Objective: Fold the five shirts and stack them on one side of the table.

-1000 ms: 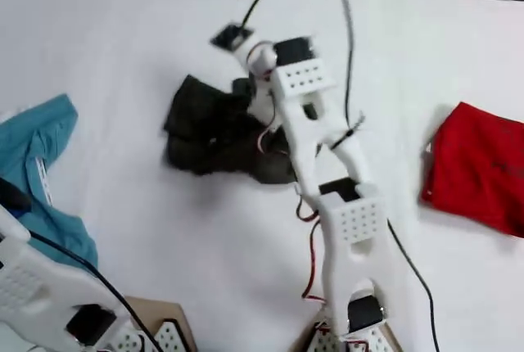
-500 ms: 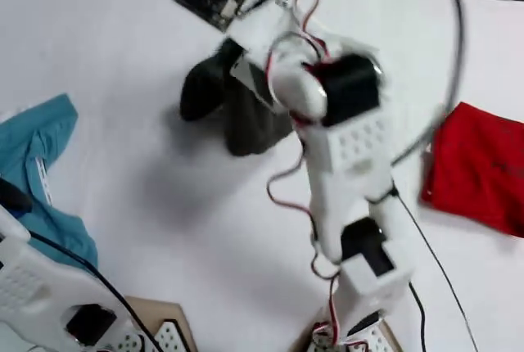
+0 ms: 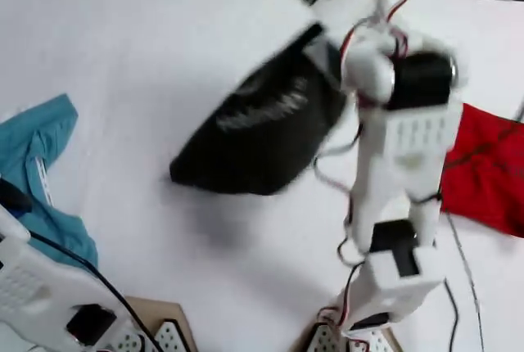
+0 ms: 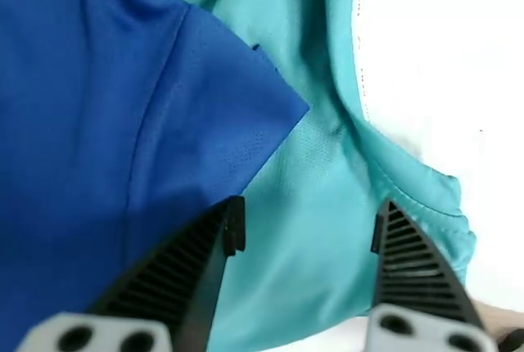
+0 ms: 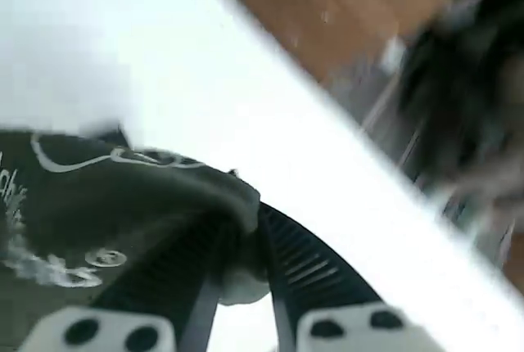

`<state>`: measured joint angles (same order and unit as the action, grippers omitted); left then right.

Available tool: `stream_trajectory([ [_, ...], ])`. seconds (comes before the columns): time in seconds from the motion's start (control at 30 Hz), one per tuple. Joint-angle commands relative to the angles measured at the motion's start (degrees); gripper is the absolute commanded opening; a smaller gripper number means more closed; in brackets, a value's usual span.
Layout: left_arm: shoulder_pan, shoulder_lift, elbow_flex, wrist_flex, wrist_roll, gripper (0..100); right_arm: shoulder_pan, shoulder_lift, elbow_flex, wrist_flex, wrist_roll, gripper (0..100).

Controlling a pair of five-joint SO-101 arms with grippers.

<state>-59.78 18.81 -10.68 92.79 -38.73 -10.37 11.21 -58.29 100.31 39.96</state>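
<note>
Early days. My right end effector (image 5: 248, 229) is clamped on the black shirt (image 3: 262, 131) above the tabletop (image 3: 123, 41). Red shirt (image 3: 491, 172) at 3 o'clock looks folded; teal shirt (image 3: 45, 164) and blue shirt (image 4: 98, 123) wait at 9 under my left end effector (image 4: 307, 225), fingers apart.

Bright, even light; white table (image 3: 123, 57) washed out; soft shadow on it beneath black shirt (image 3: 262, 131).

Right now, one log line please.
right gripper: shut on black shirt, held above table | left gripper: open over teal shirt and blue shirt | red shirt: on table
</note>
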Motion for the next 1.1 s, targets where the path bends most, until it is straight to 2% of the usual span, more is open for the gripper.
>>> stream_trajectory([
  [0.0, 2.7, -0.7, -0.6, 0.7, 0.1, 27, 4.4, 3.1, 8.9, 0.5, 0.3, 2.1],
  [0.07, 4.8, -0.7, -0.7, 1.6, 0.1, 27, 4.4, 4.3, 14.7, 0.5, 0.3, 2.1],
  [0.17, 7.4, -0.7, -0.7, 2.3, 0.2, 27, 0.0, 4.4, 20.2, 0.5, 0.3, 2.1],
  [0.3, 8.4, -0.7, -0.7, 2.2, 0.3, 27, -9.5, 1.2, 20.4, 0.6, 0.3, 2.1],
  [0.47, 8.2, -0.4, -0.7, 1.9, 0.3, 27, -24.0, -11.0, 20.4, 0.2, 0.3, 2.1],
  [0.57, 8.2, -0.4, -0.6, 2.1, 0.3, 27, -28.8, -15.9, 20.5, -0.2, 0.2, 2.3],
  [0.7, 8.4, -0.4, -0.6, 2.2, 0.3, 27, -29.1, -17.2, 21.0, 0.0, 0.1, 4.6],
  [0.77, 8.6, -0.4, -0.6, 2.2, 0.3, 27, -27.1, -17.0, 21.8, 0.1, 0.1, 12.6],
  [0.93, 10.5, -0.4, -0.2, 2.4, 0.3, 27, -22.2, -15.9, 27.4, 0.1, 0.2, 42.3],
  [1.0, 11.3, -0.4, -0.6, 3.5, 0.3, 27, -19.6, -15.0, 29.7, 0.0, 0.3, 46.7],
  [1.07, 13.2, -0.6, -0.6, 4.7, 0.3, 27, -16.4, -13.5, 32.3, -0.1, 0.3, 46.7],
])
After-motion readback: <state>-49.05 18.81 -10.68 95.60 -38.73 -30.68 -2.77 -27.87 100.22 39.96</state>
